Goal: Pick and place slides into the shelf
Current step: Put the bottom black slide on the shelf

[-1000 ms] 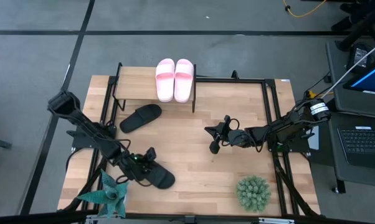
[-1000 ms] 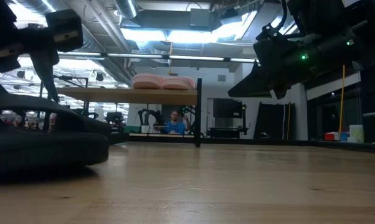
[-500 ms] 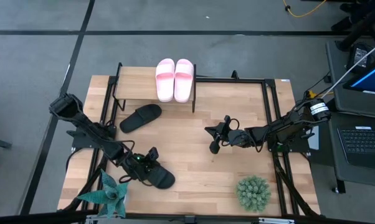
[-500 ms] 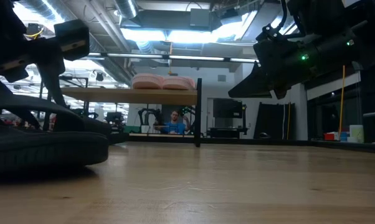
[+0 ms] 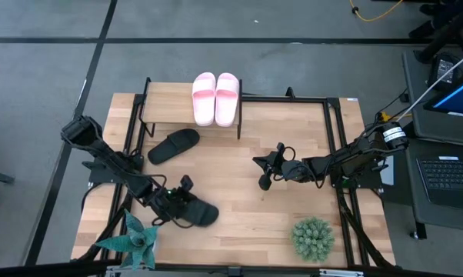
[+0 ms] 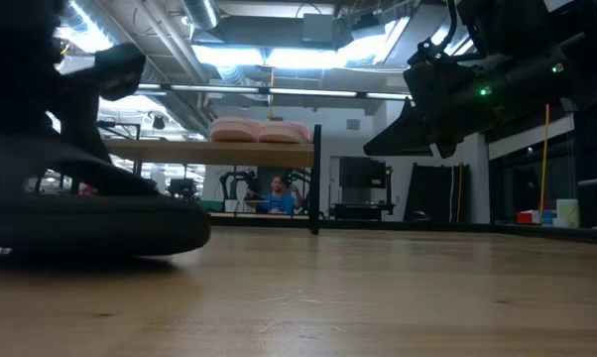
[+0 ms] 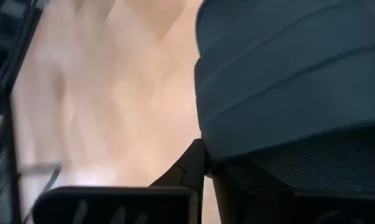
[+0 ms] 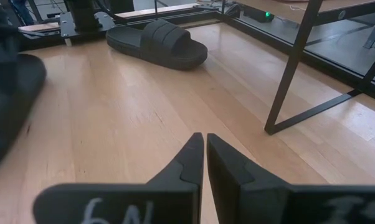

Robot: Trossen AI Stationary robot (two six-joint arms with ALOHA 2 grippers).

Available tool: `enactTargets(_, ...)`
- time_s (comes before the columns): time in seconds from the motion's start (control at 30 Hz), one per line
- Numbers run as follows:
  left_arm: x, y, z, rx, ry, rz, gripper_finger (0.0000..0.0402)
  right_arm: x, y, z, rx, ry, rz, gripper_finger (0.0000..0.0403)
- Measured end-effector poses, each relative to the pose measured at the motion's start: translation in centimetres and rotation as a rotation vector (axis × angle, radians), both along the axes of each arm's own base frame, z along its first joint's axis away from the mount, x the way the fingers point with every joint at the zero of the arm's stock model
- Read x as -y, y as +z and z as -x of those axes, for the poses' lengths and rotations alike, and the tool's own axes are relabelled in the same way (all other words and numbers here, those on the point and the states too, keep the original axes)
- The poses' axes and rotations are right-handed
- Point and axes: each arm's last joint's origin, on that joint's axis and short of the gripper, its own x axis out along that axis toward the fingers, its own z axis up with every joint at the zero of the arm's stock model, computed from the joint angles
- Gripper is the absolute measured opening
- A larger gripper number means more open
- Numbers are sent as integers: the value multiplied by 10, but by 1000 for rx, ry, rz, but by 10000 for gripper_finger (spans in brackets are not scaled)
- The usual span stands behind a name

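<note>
Two pale pink slides (image 5: pixel 216 98) lie side by side on the shelf's plank top (image 5: pixel 166 104), at its right end; they also show in the low view (image 6: pixel 259 130). One black slide (image 5: pixel 174 145) lies sole down on the table in front of the shelf. My left gripper (image 5: pixel 179 201) is at the other black slide (image 5: pixel 199 213), near the table's near left corner. That slide fills the low view's left (image 6: pixel 80 223). My right gripper (image 5: pixel 264 183) is shut and empty above the table's middle right. My left gripper is shut on the near black slide at its wide strap (image 7: pixel 287 93), coming down at a slant from the table's left. One finger (image 7: pixel 194 171) shows beside the strap's edge; the strap hides the other. Whether the sole is clear of the table, I cannot tell.
A spiky green plant (image 5: pixel 135 240) stands at the near left corner, close to my left arm. A round green plant (image 5: pixel 312 237) stands near right. The shelf's thin black leg (image 8: pixel 293 68) stands ahead of my right gripper. A black frame rims the table.
My left gripper has turned the near black slide about on the spot: its free end has swung toward the table's far right, and it lies more nearly crosswise now. In the low view the slide has grown and spread toward the right.
</note>
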Motion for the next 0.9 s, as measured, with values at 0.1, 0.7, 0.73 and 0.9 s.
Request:
enactTargets(0.1,-5,-2,3,22,121,-12,9,0,0,0,0,0,0,23)
enactTargets(0.7,-15,-2,8,211,488,53,4,0,0,0,-2,1,3,23)
enactTargets(0.73,-15,-2,8,215,495,57,4,0,0,0,-3,2,5,23)
enactTargets(0.9,-16,-2,9,232,534,101,3,0,0,0,-13,9,26,23)
